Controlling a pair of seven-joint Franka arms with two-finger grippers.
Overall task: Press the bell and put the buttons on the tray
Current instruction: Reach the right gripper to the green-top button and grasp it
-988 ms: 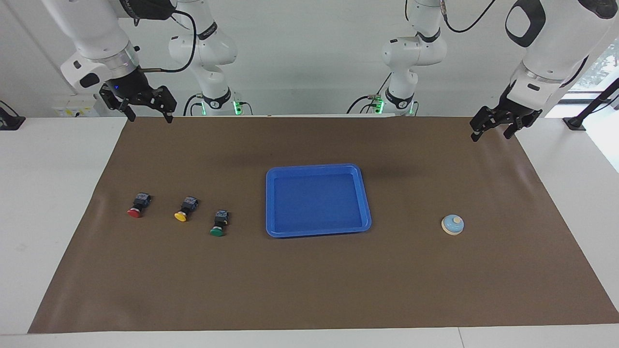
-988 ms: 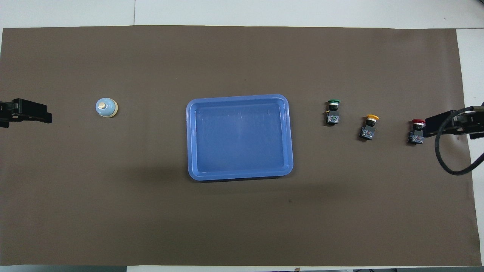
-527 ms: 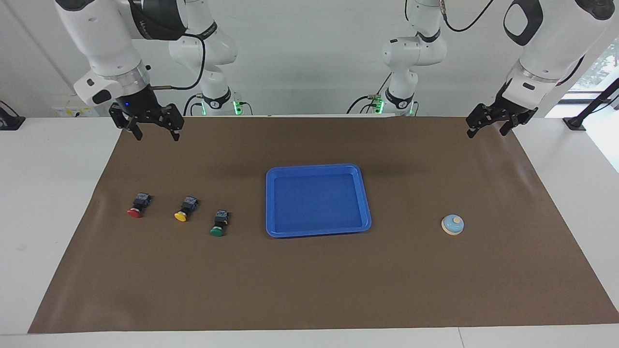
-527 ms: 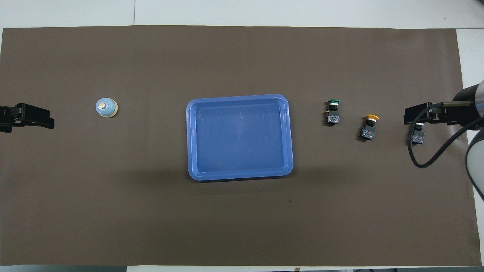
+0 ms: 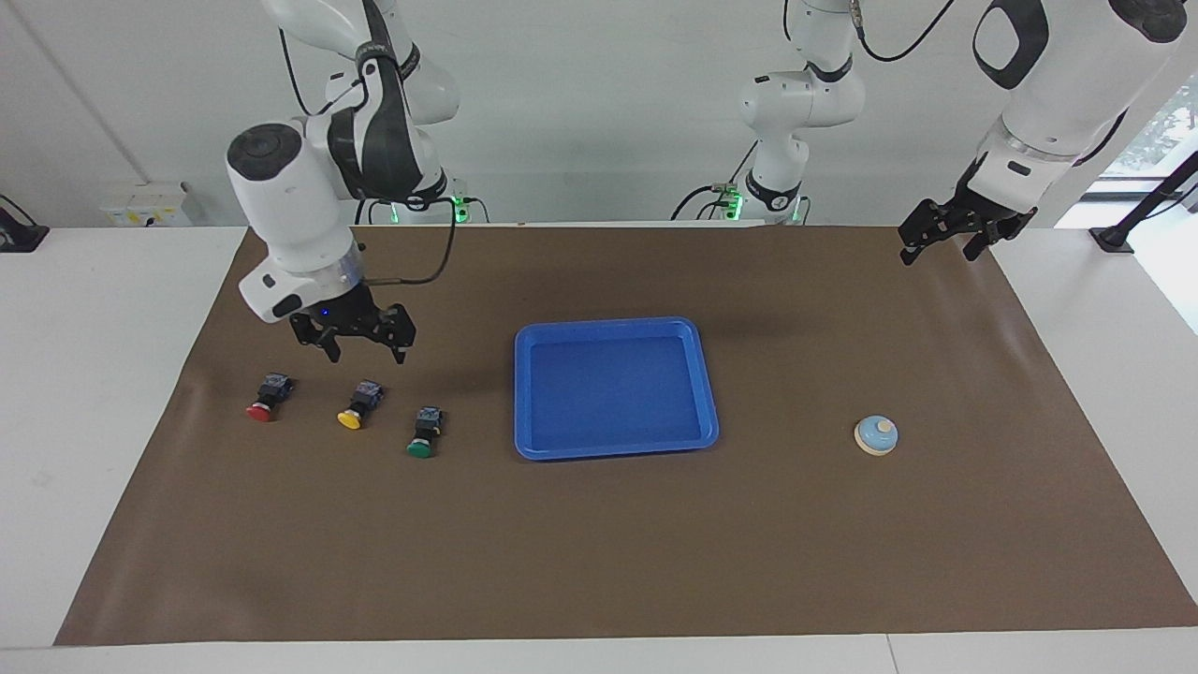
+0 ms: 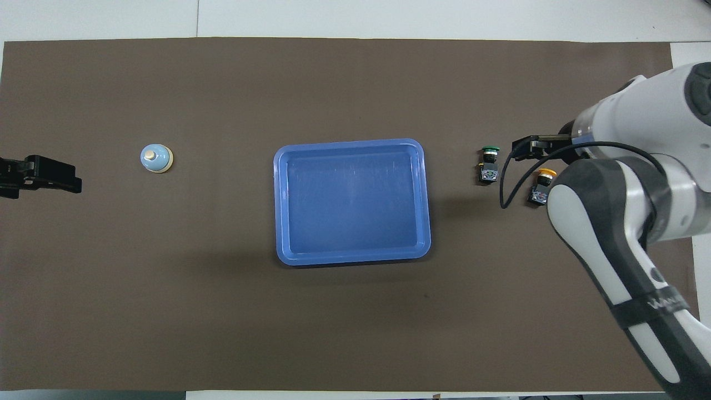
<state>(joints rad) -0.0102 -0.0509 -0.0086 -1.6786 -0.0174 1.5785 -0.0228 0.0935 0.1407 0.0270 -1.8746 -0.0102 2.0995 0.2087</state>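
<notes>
The blue tray (image 5: pixel 615 449) lies mid-mat, also in the overhead view (image 6: pixel 350 256). Three buttons lie in a row toward the right arm's end: red (image 5: pixel 265 398), yellow (image 5: pixel 357 404) and green (image 5: pixel 424 433). The overhead view shows the green (image 6: pixel 489 165) and yellow (image 6: pixel 541 186) ones; the right arm hides the red one there. My right gripper (image 5: pixel 366 354) is open and empty, in the air over the mat just by the yellow button; it also shows in the overhead view (image 6: pixel 525 150). The bell (image 5: pixel 876 435) (image 6: pixel 156 158) stands toward the left arm's end. My left gripper (image 5: pixel 936 253) (image 6: pixel 69 180) is open, raised over its own end of the mat.
A brown mat (image 5: pixel 599 552) covers the white table (image 5: pixel 103 374). The right arm's white forearm (image 6: pixel 627 222) crosses over the mat at its own end in the overhead view.
My right gripper has swung down and in from the mat's edge to well above the buttons row, by the yellow one. My left gripper has barely shifted.
</notes>
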